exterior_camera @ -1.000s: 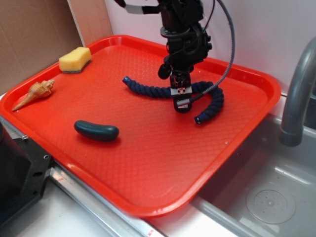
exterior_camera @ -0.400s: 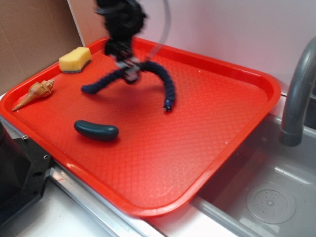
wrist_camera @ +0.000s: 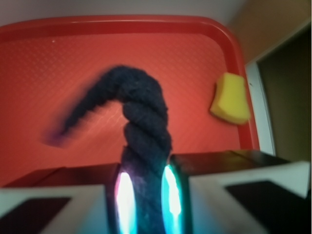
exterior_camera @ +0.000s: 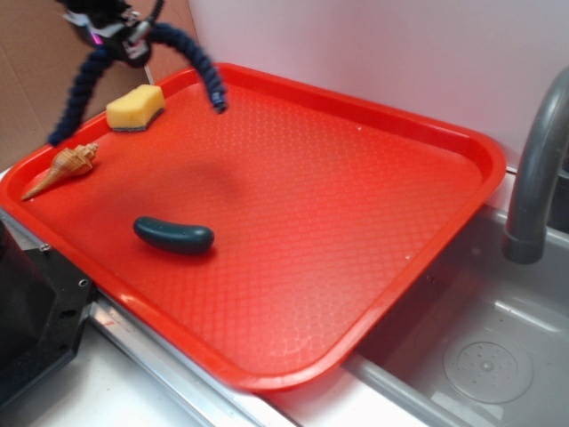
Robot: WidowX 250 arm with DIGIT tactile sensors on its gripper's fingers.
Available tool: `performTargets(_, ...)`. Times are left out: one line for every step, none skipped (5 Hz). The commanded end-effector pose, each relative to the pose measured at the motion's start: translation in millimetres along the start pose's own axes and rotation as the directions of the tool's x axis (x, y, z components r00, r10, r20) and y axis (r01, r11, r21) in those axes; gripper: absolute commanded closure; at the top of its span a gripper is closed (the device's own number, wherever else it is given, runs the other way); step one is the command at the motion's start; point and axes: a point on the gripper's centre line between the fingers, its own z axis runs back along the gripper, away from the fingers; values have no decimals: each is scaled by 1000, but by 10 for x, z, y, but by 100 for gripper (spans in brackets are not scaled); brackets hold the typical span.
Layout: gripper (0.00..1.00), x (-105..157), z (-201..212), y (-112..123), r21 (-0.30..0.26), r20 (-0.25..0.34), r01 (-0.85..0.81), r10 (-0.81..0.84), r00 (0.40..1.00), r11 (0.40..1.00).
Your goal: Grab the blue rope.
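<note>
The blue rope [exterior_camera: 194,52] is a thick navy twisted rope. It hangs in the air from my gripper [exterior_camera: 120,37] at the top left of the exterior view, both ends drooping over the far left corner of the red tray [exterior_camera: 462,142]. In the wrist view the rope [wrist_camera: 141,122] is pinched between my two fingers [wrist_camera: 87,195], and the gripper [wrist_camera: 144,200] is shut on it. Most of the arm is out of frame.
A yellow sponge [exterior_camera: 135,107] lies at the tray's far left corner, also in the wrist view [wrist_camera: 230,98]. An orange seashell [exterior_camera: 64,167] lies at the left rim. A dark-green cucumber-shaped object [exterior_camera: 173,235] lies front left. A grey faucet [exterior_camera: 533,169] and sink [exterior_camera: 484,360] are at right.
My gripper has lifted the rope off the tray's middle and carried it up and to the left, high over the sponge corner. The other objects have not moved.
</note>
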Motion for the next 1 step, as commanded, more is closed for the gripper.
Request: performTargets(100,30,199,-305,12,-52,-41,42,998,999)
